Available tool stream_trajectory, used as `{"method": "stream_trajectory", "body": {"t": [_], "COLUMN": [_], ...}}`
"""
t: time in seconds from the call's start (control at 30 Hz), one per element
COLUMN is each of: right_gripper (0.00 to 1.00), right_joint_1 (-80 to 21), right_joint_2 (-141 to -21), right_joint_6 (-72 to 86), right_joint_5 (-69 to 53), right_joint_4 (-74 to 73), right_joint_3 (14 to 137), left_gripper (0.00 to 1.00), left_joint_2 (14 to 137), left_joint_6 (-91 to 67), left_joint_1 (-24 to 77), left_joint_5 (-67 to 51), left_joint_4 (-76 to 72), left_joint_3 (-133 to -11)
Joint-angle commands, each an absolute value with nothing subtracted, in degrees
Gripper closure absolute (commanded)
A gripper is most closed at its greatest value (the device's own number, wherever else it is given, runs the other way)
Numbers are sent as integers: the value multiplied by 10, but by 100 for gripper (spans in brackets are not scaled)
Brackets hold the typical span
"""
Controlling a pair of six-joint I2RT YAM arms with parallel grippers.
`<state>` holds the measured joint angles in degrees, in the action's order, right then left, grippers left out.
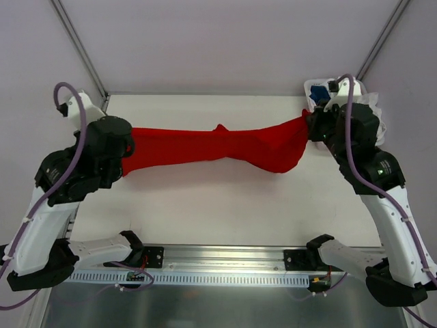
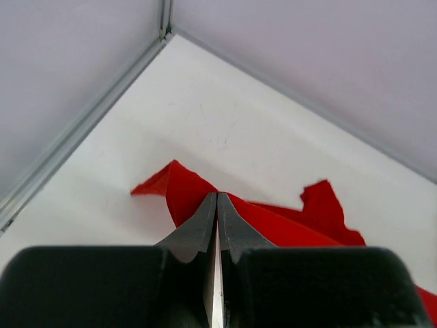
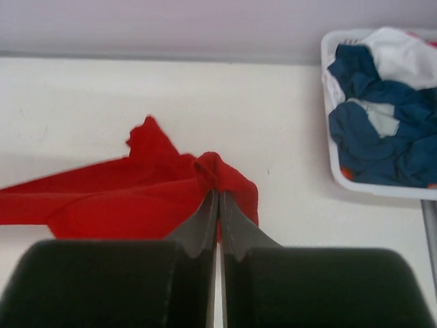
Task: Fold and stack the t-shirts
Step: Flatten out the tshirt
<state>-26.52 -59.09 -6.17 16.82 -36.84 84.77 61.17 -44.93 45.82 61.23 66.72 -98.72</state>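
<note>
1. One red t-shirt (image 1: 218, 147) is held up above the white table (image 1: 205, 212). In the overhead view it is drawn into a long band across the upper middle of the frame, narrow at the left and wider at the right, where a lobe hangs lower.
2. There are two pincers, one at each end of that band.
3. The left pincer (image 2: 217, 198) has its fingers pressed together on the shirt's left end. In its wrist view the red cloth spreads out from the tips toward the centre and lower right of the frame.
4. The right pincer (image 3: 218, 195) is likewise clamped on the shirt's right end. A small bunch of red sits at its tips and the rest runs off to the left edge of the frame.
5. One white basket (image 3: 382, 189) stands in the upper right of the right wrist view, apart from the red shirt.
6. It holds crumpled dark blue cloth (image 3: 372, 137) and white cloth (image 3: 403, 58). How many garments these make up cannot be told.
</note>
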Motion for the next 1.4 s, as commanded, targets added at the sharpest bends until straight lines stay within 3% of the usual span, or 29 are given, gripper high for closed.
{"method": "stream_trajectory", "body": {"t": [0.0,0.5,0.63,0.8,1.13,1.37], "right_gripper": [100,100,100,100,100,100], "right_joint_1": [-269,-269,-269,-269,-265,-237], "right_joint_2": [-585,-618,-656,-732,-908,-975], "right_joint_6": [-93,-105,-112,-131,-159,-173], "right_joint_5": [200,207,206,204,186,185], "right_joint_4": [-379,-402,-390,-379,-396,-374], "right_joint_3": [916,1039,1054,1105,1316,1400], "left_gripper": [100,100,100,100,100,100], "left_joint_2": [594,584,608,646,831,907], "left_joint_6": [-383,-213,-126,68,73,46], "left_joint_1": [466,466,466,451,360,280], "left_joint_5": [686,719,715,658,524,464], "left_joint_4": [679,561,455,183,181,193], "left_joint_3": [-1038,-1126,-1108,-1062,-1254,-1338]}}
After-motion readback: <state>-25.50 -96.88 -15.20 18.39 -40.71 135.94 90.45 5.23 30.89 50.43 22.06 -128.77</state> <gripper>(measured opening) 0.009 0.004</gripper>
